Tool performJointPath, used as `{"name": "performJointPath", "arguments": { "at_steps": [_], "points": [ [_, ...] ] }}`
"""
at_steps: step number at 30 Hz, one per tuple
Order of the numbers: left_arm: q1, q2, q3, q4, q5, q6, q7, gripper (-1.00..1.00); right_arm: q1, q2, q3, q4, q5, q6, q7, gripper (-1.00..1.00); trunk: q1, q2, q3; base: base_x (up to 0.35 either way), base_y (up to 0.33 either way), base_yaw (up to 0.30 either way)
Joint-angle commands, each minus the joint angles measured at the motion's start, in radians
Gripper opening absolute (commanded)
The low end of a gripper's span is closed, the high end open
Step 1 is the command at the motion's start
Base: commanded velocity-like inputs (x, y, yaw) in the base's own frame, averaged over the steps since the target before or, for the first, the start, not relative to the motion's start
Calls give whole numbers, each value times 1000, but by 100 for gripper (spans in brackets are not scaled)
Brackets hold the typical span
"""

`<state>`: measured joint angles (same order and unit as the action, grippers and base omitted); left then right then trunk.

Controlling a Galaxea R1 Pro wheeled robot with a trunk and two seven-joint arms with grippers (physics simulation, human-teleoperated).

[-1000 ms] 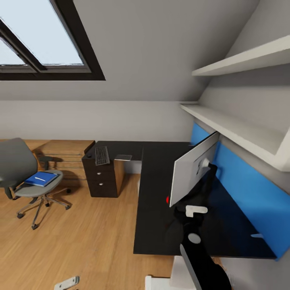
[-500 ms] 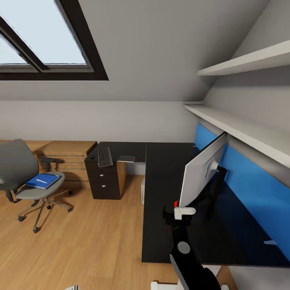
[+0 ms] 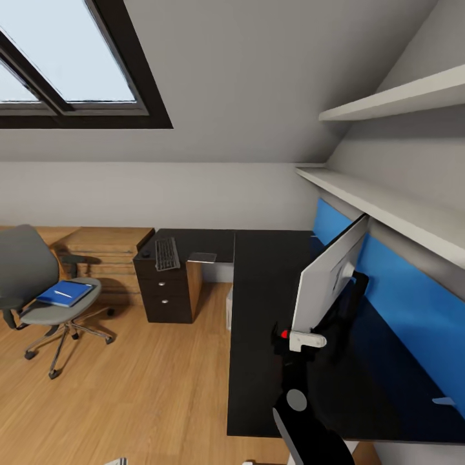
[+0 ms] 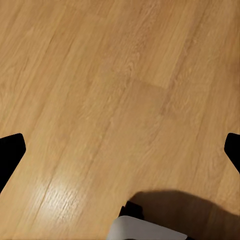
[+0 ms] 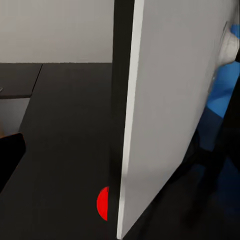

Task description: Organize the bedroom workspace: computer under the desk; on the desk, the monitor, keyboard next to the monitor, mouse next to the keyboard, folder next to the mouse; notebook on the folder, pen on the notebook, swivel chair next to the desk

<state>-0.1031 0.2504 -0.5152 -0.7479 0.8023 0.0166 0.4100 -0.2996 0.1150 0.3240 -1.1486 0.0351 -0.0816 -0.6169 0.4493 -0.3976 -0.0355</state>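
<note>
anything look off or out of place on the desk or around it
The white flat monitor leans tilted over the black L-shaped desk, its back toward the blue wall panel, with the right end effector at its lower edge. The blue folder sits on the grey swivel chair.

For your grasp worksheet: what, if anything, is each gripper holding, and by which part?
The right gripper meets the monitor at its lower edge; whether it grips cannot be told. The left gripper is open, holding nothing.

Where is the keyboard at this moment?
In the head view, the keyboard lies on the far left end of the black desk, above the drawer unit and beside a small grey pad.
</note>
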Motion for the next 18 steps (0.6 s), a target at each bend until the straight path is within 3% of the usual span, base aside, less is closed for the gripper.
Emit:
{"name": "performJointPath", "arguments": {
  "at_steps": [1,8,12,14,15,18],
  "points": [
    [-1,1,-7,-2,5,2,9,100,-1,0,-1,1,3,-1,-7,100,1,-2,-2,7,0,0],
    [-1,1,-8,-2,6,2,9,100,-2,1,-34,1,3,4,-10,100,1,-2,-2,1,0,0],
    [-1,1,-8,-2,5,2,9,100,-37,3,-37,34,2,64,-10,100,1,-2,-2,0,0,0],
    [-1,1,-8,-2,5,2,9,100,-85,4,-38,70,0,102,-9,100,1,-2,-2,0,0,0],
    [-1,1,-8,-2,5,2,9,100,-178,6,-39,170,-5,132,-7,100,1,-2,-2,0,0,0],
    [-1,1,-8,-2,5,2,9,100,-250,6,-40,273,-10,139,-5,100,1,-2,-2,0,0,0]
  ]
}}
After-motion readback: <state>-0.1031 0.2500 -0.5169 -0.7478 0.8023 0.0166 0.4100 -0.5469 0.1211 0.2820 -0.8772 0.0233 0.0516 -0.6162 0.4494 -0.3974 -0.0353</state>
